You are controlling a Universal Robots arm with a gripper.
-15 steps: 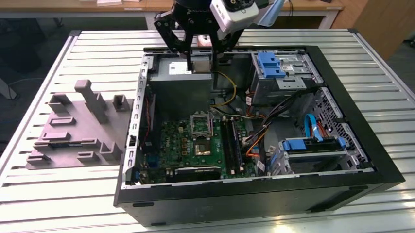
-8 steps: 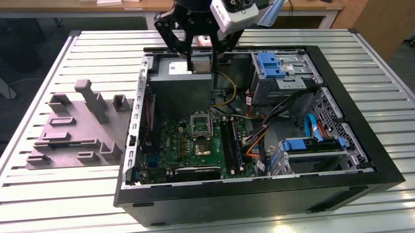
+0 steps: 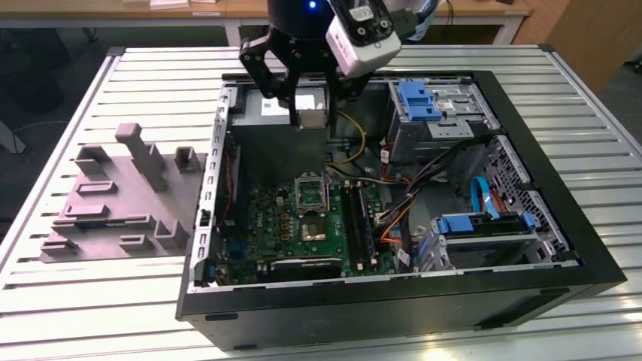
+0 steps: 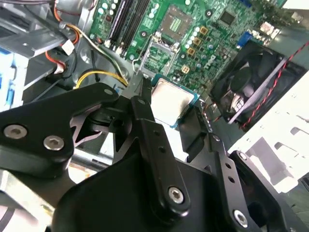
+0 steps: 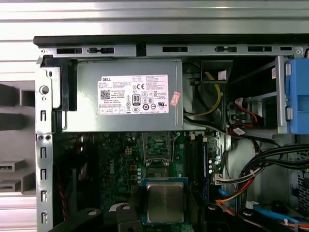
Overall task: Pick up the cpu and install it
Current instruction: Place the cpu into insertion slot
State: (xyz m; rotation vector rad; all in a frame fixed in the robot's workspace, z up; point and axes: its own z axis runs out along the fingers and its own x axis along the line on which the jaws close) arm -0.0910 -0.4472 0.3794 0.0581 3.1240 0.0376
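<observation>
My gripper (image 3: 310, 119) hangs above the open computer case (image 3: 561, 226), over its power supply end, and is shut on the cpu (image 3: 312, 117). In both wrist views the cpu (image 4: 170, 99) (image 5: 165, 202) is a thin square chip with a pale silver top and a green rim. It is held flat between the two black fingers (image 4: 144, 108). Below it on the green motherboard (image 3: 271, 226) lies the socket (image 3: 314, 228), with its metal bracket (image 3: 311, 189) (image 4: 158, 55) (image 5: 157, 145) folded open.
A grey power supply box (image 5: 123, 96) fills the case end under the gripper. Blue drive cages (image 3: 416, 98) (image 3: 482, 226), bundled cables (image 3: 401, 203) and a black fan (image 4: 246, 84) crowd the case. On the slatted table (image 3: 80, 301), a grey moulded tray (image 3: 116, 199) stands at the exterior view's left.
</observation>
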